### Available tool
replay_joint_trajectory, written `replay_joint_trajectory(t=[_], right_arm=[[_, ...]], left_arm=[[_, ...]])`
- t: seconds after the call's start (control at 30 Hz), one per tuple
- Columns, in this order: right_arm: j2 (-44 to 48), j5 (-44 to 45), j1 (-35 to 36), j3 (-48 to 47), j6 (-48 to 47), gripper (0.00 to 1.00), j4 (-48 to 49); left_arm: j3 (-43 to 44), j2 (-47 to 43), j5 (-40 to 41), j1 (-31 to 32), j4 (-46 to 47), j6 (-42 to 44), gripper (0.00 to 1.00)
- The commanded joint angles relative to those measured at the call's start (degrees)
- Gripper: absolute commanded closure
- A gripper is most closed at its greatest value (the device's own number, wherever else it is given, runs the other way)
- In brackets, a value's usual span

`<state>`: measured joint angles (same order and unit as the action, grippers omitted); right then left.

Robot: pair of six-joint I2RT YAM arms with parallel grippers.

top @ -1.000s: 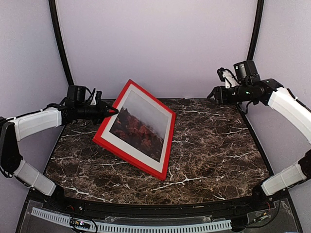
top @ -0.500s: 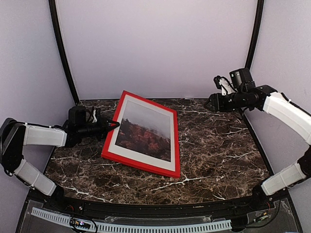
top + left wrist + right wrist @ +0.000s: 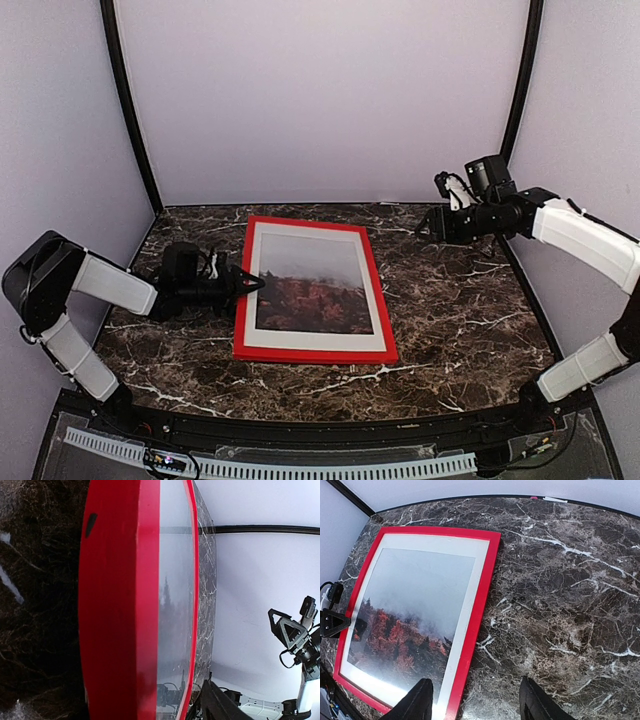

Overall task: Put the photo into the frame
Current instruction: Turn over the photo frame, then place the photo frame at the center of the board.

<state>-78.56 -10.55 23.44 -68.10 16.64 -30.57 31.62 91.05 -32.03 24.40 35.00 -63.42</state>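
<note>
The red frame (image 3: 241, 322) lies flat on the marble table, near the centre. Behind its glass is the photo (image 3: 312, 292) of reddish trees under misty sky, bordered by a white mat (image 3: 316, 341). My left gripper (image 3: 248, 284) is low at the middle of the frame's left rail, opening at that edge. In the left wrist view the frame (image 3: 110, 605) fills the middle, with one finger (image 3: 220, 707) on its glass side and the other hidden. My right gripper (image 3: 428, 222) hovers open and empty above the table, beyond the frame's far right corner. The right wrist view shows the frame (image 3: 481, 597) and the photo (image 3: 415, 610).
The dark marble table (image 3: 460, 310) extends to the right of the frame. Pale walls and two black corner posts (image 3: 128, 110) close in the back and sides. A black rim with a white perforated strip (image 3: 300, 468) runs along the near edge.
The left gripper has lowered the frame from a steep tilt to lying flat and moved nearer and rightwards. The right gripper has come down slightly and shifted left.
</note>
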Motion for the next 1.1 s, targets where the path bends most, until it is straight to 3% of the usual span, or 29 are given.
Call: replay_joint_trajectory(t=[0.0, 0.47, 0.73, 1.07], right_arm=[[1.6, -0.1, -0.4, 2.3, 0.3, 0.39, 2.9], [3.7, 1.1, -0.4, 6.2, -0.4, 0.26, 4.2], [3.6, 1.8, -0.4, 7.1, -0.8, 0.25, 4.3], [3.5, 2.0, -0.4, 8.6, -0.8, 0.24, 4.8]], left_arm=[[0.2, 0.6, -1.3, 0.4, 4.8, 1.2, 0.39], [4.7, 3.9, -1.5, 0.3, -7.0, 11.3, 0.3], [10.4, 3.1, 5.1, 0.1, -23.8, 21.1, 0.27], [13.5, 2.2, 9.5, -2.4, -32.0, 27.9, 0.23]])
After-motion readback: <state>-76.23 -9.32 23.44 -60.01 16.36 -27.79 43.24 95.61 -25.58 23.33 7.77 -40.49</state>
